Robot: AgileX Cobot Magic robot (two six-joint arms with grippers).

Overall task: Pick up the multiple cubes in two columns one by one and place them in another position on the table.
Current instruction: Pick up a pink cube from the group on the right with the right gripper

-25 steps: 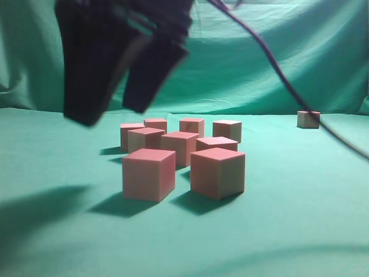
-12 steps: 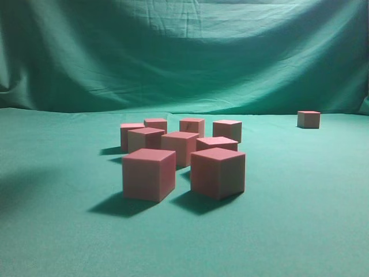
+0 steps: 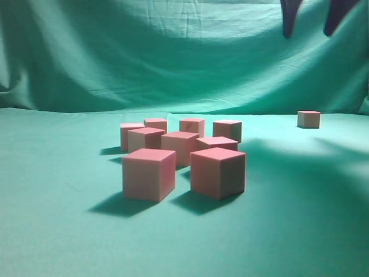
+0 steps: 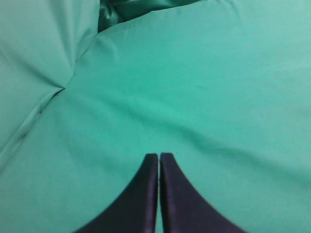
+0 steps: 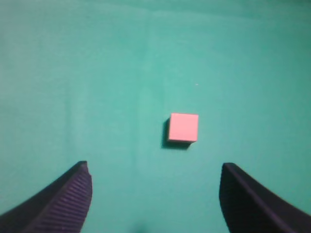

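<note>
Green cloth surface [image 3: 57,231] w/ matching draped backdrop [image 3: 144,57] behind it. A bunch of pinkish-red cubes [image 3: 183,156] is clustered left of center in the exterior view, roughly in two columns going front to back. Nine can be counted there, though the back ones are partly hidden so not 100% sure. The two nearest ones are the front left cube [image 3: 148,173] and front right cube [image 3: 218,172], set just beside each other w/ a gap between, not touching. The front right one is turned a bit at an angle.

One lone cube [image 3: 309,119] is sat well apart from the group, far right near the backdrop. Prob the same one is seen from above in the right wrist view [image 5: 184,128], flat on the cloth, nothing touching it.

Right end effector [image 5: 153,194] is spread wide open, held above that cube, nothing gripped. Its two dark fingertips [image 3: 290,17] are seen poking in at the top right of the exterior view.

Left end effector [image 4: 159,165] is closed, fingers pressed together, nothing held, only bare wrinkled cloth under it.
</note>
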